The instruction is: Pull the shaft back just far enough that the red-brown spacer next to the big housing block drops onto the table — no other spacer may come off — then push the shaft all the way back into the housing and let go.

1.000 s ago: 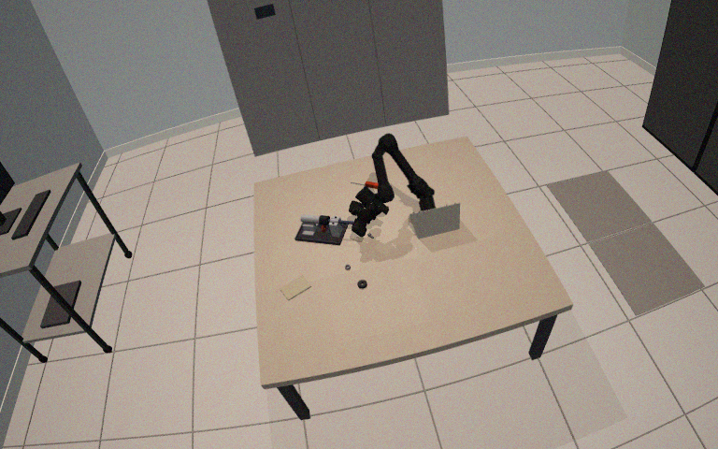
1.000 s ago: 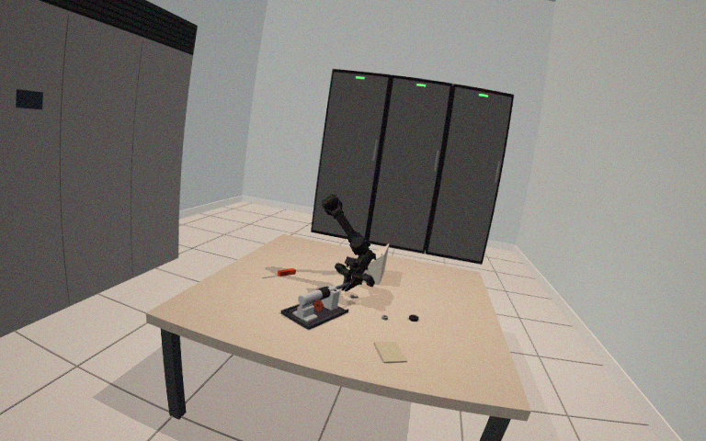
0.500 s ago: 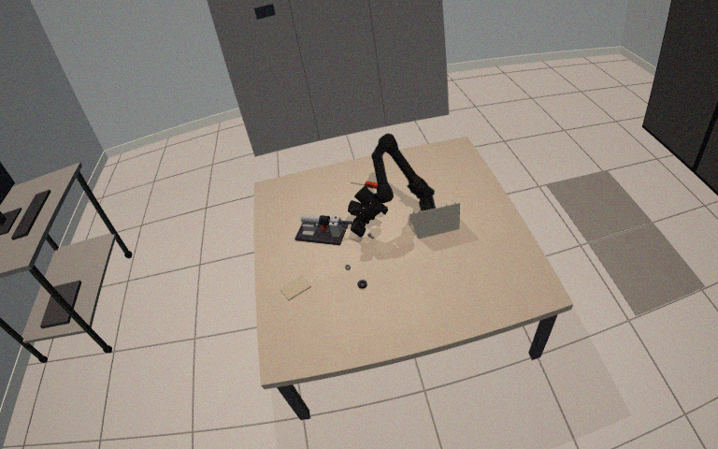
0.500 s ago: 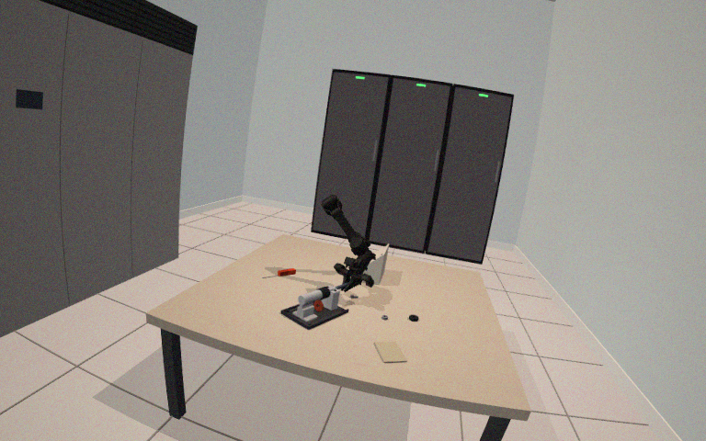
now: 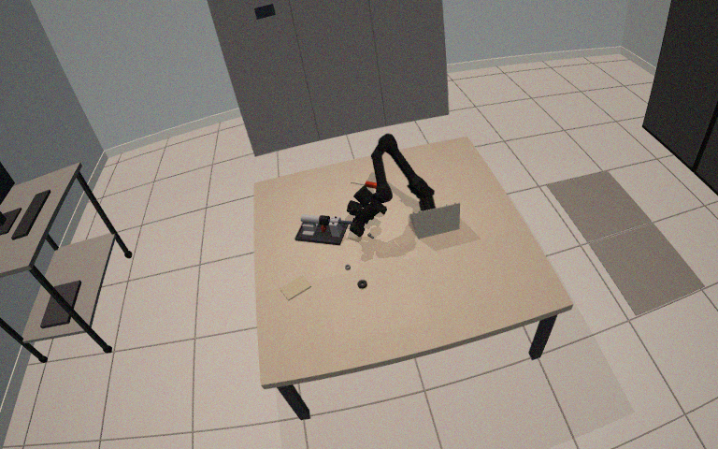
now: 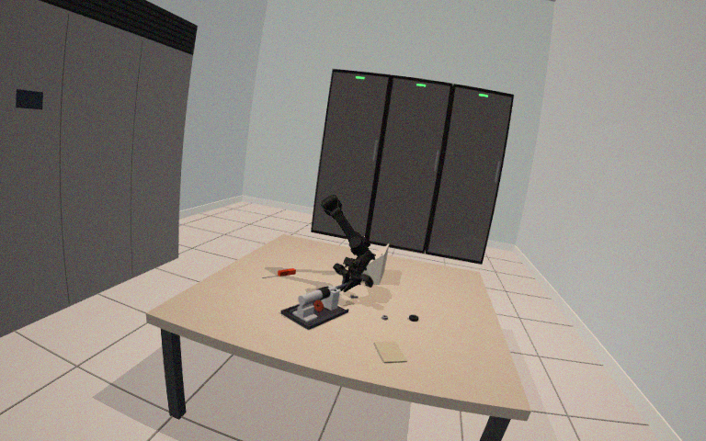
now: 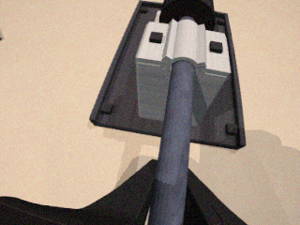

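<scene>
My gripper [image 5: 356, 226] [image 6: 346, 288] [image 7: 167, 168] is shut on the blue-grey shaft [image 7: 177, 122], outside the light support block [image 5: 336, 228] [image 6: 331, 299] [image 7: 151, 86]. The shaft runs through the top of that block. The pale housing with its cylinder [image 5: 308, 219] [image 6: 310, 297] stands at the other end of the dark base plate [image 5: 317, 240] [image 7: 117, 100]. A black round part [image 5: 323, 219] [image 6: 324, 291] [image 7: 187, 8] sits between them on the shaft line. The red-brown spacer [image 5: 323, 228] [image 6: 318, 305] is below the shaft line, apparently on edge over the base plate. The shaft's inner end is hidden.
A small metal part [image 5: 370, 235] [image 6: 354, 296] lies near the gripper. A nut [image 5: 348, 267] [image 6: 384, 317], black ring [image 5: 362, 283] [image 6: 413, 317] and yellow pad [image 5: 295, 287] [image 6: 390, 352] lie on the table. A red-handled tool [image 5: 370, 184] [image 6: 286, 272] and upright grey panel [image 5: 437, 222] are beside the arm.
</scene>
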Robot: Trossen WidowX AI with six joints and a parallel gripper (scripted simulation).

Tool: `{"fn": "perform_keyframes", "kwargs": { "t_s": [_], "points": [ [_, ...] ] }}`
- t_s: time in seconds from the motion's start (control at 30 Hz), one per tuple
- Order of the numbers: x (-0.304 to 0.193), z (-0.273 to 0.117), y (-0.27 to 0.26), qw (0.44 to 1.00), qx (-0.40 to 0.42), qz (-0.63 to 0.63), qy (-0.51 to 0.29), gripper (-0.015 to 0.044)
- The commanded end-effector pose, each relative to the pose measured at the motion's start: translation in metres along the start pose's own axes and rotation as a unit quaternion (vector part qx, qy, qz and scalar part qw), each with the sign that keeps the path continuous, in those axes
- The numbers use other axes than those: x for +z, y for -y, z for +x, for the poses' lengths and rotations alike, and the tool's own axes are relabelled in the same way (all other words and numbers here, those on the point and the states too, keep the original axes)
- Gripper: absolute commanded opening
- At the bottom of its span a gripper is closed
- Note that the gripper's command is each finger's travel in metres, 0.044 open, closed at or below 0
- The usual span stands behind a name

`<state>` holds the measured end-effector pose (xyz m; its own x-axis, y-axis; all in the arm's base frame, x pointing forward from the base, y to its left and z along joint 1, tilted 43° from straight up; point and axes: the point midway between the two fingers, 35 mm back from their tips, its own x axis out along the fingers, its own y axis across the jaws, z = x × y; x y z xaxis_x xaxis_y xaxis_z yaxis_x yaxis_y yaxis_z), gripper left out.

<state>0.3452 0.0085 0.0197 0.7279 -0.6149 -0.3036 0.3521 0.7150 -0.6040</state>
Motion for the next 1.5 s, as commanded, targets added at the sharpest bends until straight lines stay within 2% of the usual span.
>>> {"fn": "perform_keyframes", "kwargs": {
  "t_s": [0.0,1.47],
  "points": [
    [0.0024,0.0014,-0.0002,1.000,0.000,-0.001,0.001,0.0000],
    [0.0121,0.0109,-0.0001,1.000,0.000,-0.001,0.001,0.0000]
  ]
}}
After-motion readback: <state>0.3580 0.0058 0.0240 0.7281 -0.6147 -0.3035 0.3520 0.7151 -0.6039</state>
